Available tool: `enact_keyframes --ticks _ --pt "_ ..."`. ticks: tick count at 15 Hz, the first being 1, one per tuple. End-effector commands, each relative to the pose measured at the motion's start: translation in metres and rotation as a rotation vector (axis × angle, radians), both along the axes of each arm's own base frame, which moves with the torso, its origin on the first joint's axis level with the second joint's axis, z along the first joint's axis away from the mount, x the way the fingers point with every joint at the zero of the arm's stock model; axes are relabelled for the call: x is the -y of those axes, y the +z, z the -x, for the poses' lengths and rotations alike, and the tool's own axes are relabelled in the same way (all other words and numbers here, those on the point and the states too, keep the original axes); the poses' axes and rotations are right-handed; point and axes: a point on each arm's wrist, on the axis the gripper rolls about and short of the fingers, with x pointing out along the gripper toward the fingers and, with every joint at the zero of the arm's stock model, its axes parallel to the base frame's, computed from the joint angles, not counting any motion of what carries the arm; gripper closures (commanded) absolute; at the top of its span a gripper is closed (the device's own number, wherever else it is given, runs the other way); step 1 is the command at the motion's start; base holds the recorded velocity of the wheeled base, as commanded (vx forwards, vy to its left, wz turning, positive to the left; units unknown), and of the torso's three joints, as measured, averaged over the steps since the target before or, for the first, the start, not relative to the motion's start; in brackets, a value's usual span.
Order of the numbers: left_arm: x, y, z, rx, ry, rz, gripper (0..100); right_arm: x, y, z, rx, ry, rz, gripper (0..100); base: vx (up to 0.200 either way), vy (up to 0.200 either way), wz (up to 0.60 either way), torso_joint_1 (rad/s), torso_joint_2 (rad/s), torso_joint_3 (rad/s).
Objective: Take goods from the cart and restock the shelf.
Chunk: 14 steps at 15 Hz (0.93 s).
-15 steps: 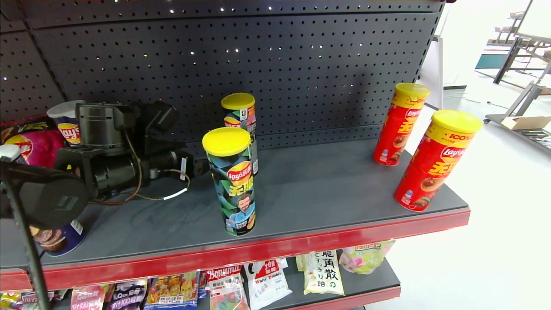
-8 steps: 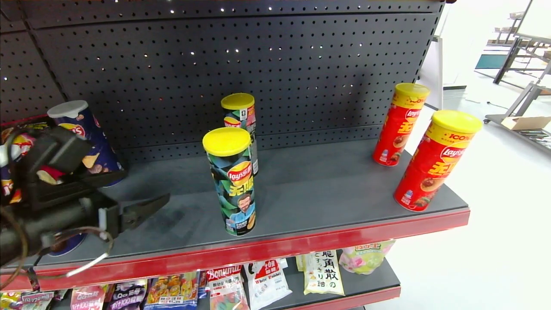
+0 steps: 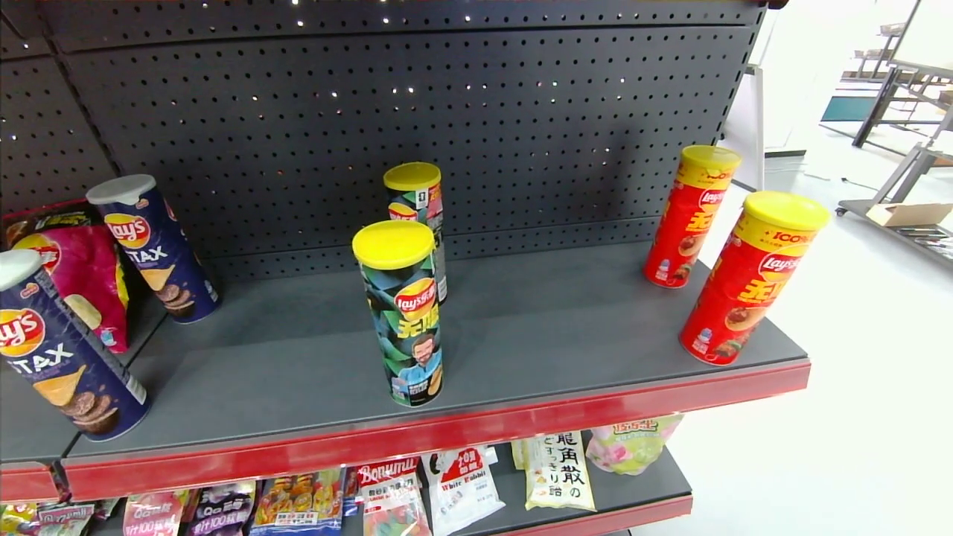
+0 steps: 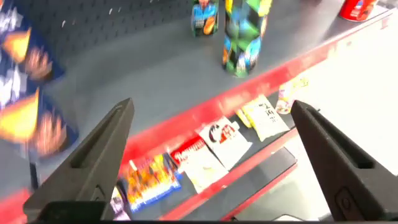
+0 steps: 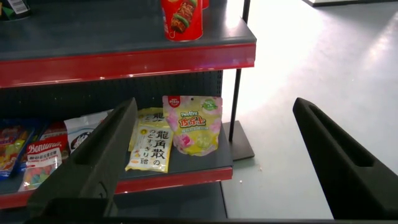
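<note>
Top shelf (image 3: 566,327), dark deck with a red front lip. The stock stands upright in files by kind, one can behind another:
- Left: front navy can (image 3: 56,357) near the lip, rear navy can (image 3: 153,249) close to the pegboard back, and a pink bag (image 3: 82,283) between them toward the far left.
- Middle: front green can (image 3: 406,313) near the lip, rear green can (image 3: 415,205) just behind it.
- Right: front red can (image 3: 752,283) at the shelf corner, rear red can (image 3: 692,216) behind it.

The labels face the aisle, likely so that a shopper can read them. The front cans sit forward, likely for easy reach. Wide bare deck lies between the files, so there looks to be room for more goods.

Left gripper (image 4: 212,109): fingers spread wide, nothing between them. It sits off the shelf front and looks across the lip at the green cans.

Right gripper (image 5: 216,102): fingers also spread wide and empty. It sits lower, facing the lower shelf (image 5: 186,177) with its snack packets (image 5: 198,124).

Judgement: both grippers are empty and clear of the stock, so a placement seems complete. The open fingers suit a fresh pick, and the next move is probably back to the cart.
</note>
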Motion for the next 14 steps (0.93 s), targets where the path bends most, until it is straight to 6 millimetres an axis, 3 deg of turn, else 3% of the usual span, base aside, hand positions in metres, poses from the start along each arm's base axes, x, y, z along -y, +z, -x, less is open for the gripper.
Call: enact_keyframes --ticks 1,3,4,7,11,14 --pt "-0.006 -0.036 0.030 0.081 0.091 0.018 0 0.000 0.000 0.000 0.000 0.001 0.000 0 0.000 0.000 0.00 0.000 0.00 0.000" --pt "-0.007 -0.038 0.028 0.070 0.165 0.021 0 0.000 0.000 0.000 0.000 0.000 0.002 0 0.000 0.000 0.00 0.000 0.00 0.000" --pt "-0.009 -0.048 0.024 0.021 0.272 0.045 0 0.000 0.000 0.000 0.000 0.006 0.000 0 0.000 0.000 0.00 0.000 0.00 0.000" --pt "-0.008 -0.061 0.017 0.019 0.276 0.037 0 0.000 0.000 0.000 0.000 0.001 0.000 0 0.000 0.000 0.00 0.000 0.00 0.000" --pt "-0.008 -0.067 0.014 0.017 0.270 0.022 0 0.000 0.000 0.000 0.000 0.003 0.000 0 0.000 0.000 0.60 0.001 0.00 0.001" --pt "-0.006 -0.082 0.007 0.034 0.260 0.003 0 0.000 0.000 0.000 0.000 0.003 0.000 0 0.000 0.000 0.00 0.000 0.00 0.000"
